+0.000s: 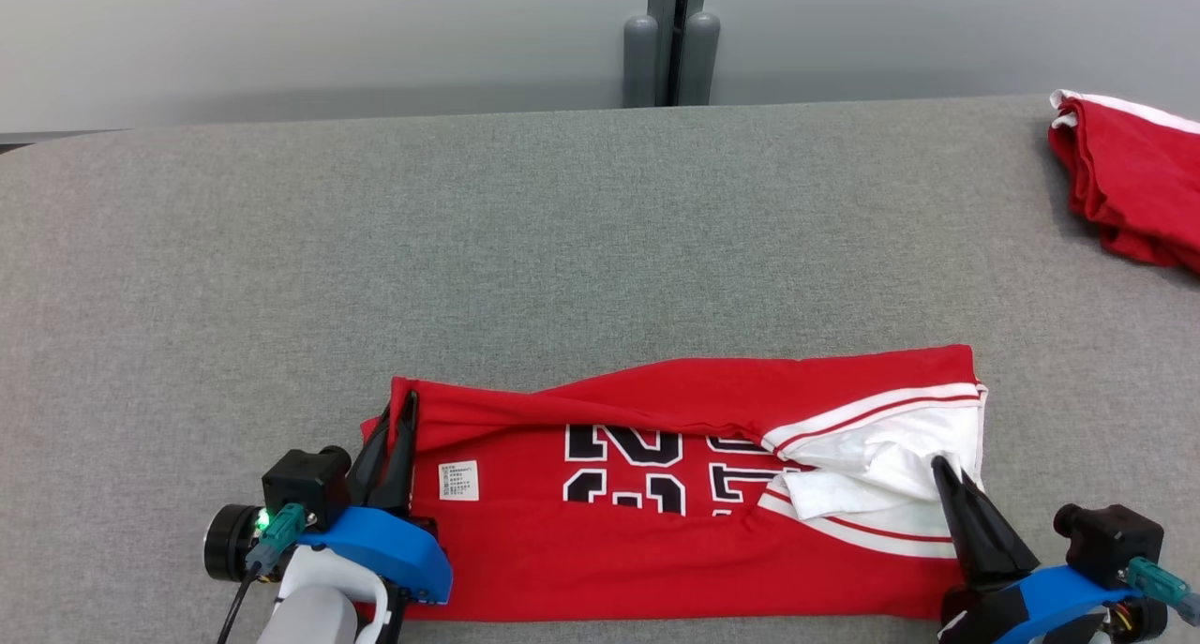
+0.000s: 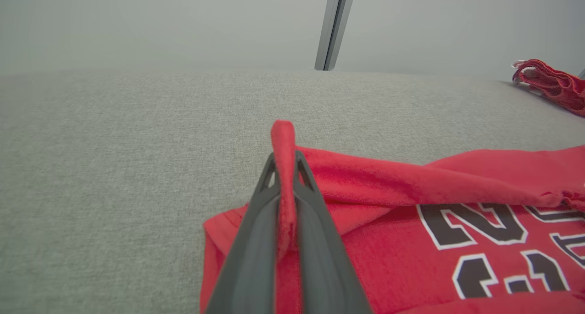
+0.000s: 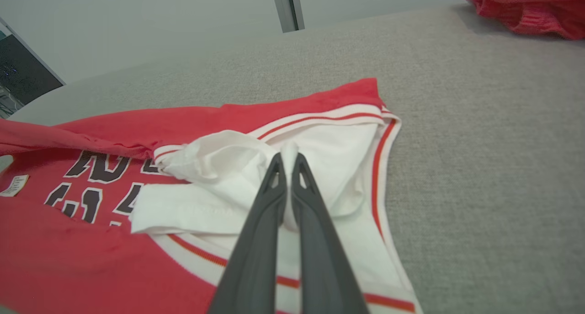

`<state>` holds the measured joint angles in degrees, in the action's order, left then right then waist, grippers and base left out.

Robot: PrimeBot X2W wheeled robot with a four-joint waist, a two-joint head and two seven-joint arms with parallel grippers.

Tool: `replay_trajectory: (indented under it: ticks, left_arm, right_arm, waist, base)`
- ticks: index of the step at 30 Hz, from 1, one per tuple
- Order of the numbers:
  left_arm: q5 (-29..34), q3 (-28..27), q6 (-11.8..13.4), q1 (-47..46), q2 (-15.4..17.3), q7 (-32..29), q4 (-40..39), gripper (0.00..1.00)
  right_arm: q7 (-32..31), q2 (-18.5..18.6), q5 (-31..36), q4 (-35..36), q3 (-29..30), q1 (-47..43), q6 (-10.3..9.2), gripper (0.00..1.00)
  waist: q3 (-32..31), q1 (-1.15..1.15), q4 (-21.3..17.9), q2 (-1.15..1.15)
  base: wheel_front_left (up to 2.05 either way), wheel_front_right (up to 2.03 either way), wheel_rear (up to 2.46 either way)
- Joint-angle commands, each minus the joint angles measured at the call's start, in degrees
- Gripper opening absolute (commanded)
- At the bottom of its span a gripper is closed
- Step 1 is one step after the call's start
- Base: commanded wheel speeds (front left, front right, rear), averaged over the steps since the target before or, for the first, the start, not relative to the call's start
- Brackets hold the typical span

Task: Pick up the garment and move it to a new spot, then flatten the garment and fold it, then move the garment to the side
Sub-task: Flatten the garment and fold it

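Left gripper (image 1: 401,405) and right gripper (image 1: 937,461) pinch the jersey (image 1: 656,550); label (image 1: 458,481) print seems unreadable.

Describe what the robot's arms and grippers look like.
Left gripper and right gripper: two long tapering dark-grey fingers each, triangular cut-outs near the ends, blue mount, black camera block with teal plug. Left forearm pale grey, black cable beside it.

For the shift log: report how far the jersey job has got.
Done: the jersey lies spread lengthwise on the grey surface. In hand: a fold, with the left hand shut on its red edge and the right hand shut on white fabric at the other end. Left: finishing the fold and moving it aside, perhaps by the other red garment.
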<state>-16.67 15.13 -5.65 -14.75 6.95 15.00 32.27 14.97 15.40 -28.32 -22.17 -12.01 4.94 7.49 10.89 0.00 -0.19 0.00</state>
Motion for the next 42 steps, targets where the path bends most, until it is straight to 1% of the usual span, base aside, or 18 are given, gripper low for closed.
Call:
replay_trajectory:
  ticks: [1,2,3,4,5,6,16,19,22,26,34,39,42]
  left_arm:
    - [0.49,-0.57,-0.12,0.65,-0.13,0.25,-0.55,0.10]
    - [0.91,-1.01,-0.12,0.97,-0.35,0.24,-0.78,0.84]
    - [1.30,-1.51,-0.05,1.39,-0.52,0.25,-1.19,1.00]
    - [1.76,-2.13,-0.01,1.73,-0.69,0.24,-1.74,1.00]
    - [2.13,-2.78,-0.03,2.28,-0.84,0.25,-2.49,1.00]
    - [2.41,-3.43,-0.08,2.73,-1.00,0.25,-3.62,1.00]
    - [5.63,-11.78,0.43,9.56,-2.89,0.23,-13.55,1.00]
    - [6.52,-14.13,0.67,11.12,-3.32,0.23,-16.28,1.00]
    - [7.49,-15.99,1.34,12.49,-3.68,0.22,-19.10,1.00]
    - [8.42,-18.01,1.62,13.77,-3.95,0.20,-21.54,1.00]
    - [9.47,-18.54,2.65,15.46,-4.07,0.20,-23.53,1.00]
    - [9.46,-17.90,4.27,15.98,-4.09,0.20,-24.61,1.00]
    - [9.30,-17.60,4.70,16.44,-4.09,0.20,-24.83,1.00]
  right_arm:
    - [0.28,-0.14,0.20,-0.05,0.27,-0.95,0.01,0.00]
    - [0.28,-0.20,0.27,-0.18,0.33,-1.15,0.01,0.00]
    - [0.28,-0.22,0.39,-0.41,0.51,-1.40,0.01,0.00]
    - [0.28,-0.24,0.61,-0.33,0.81,-1.53,0.01,0.17]
    - [0.28,-0.37,0.90,-0.41,0.97,-1.76,0.01,0.50]
    - [0.28,-0.43,1.07,-0.68,1.27,-2.05,0.01,1.00]
    - [0.28,-0.99,2.38,1.49,5.65,-3.44,0.01,1.00]
    - [0.27,-0.54,2.64,1.68,6.38,-3.01,0.01,1.00]
    - [0.24,0.16,2.79,0.68,6.69,-1.60,0.01,1.00]
    - [-1.90,0.77,3.61,-1.76,7.10,0.52,0.01,1.00]
    - [-7.81,0.34,5.59,-7.54,7.43,3.21,0.01,1.00]
    - [-10.52,-0.26,5.20,-10.58,7.36,3.15,0.02,1.00]
    - [-11.98,-1.09,4.86,-11.98,6.17,2.84,0.02,1.00]
  waist:
    - [-0.11,0.00,-0.01,0.00]
    - [-0.28,0.00,-0.03,0.00]
    - [-0.50,0.00,-0.07,0.00]
    - [-0.64,0.00,-0.14,0.00]
    - [-0.89,0.00,-0.29,0.00]
    - [-0.97,0.00,-0.36,0.00]
    - [-2.01,0.00,0.00,0.00]
    - [-2.38,0.00,0.15,0.00]
    - [-2.60,0.00,0.35,0.00]
    - [-2.58,0.00,0.79,0.00]
    - [-2.18,0.00,2.45,0.00]
    - [-2.06,0.00,3.26,0.00]
    - [-2.08,0.00,3.47,0.00]
  base:
    - [0.00,0.00,0.00]
    - [0.00,0.00,0.00]
    - [0.00,0.00,0.00]
    - [0.00,0.00,0.00]
    - [0.00,0.00,0.00]
    - [0.00,0.00,0.00]
    - [0.00,0.00,0.00]
    - [0.00,0.00,0.00]
    - [0.00,0.00,0.00]
    - [0.00,0.00,0.00]
    - [0.00,0.00,0.00]
    - [0.00,0.00,0.00]
    - [0.00,0.00,0.00]
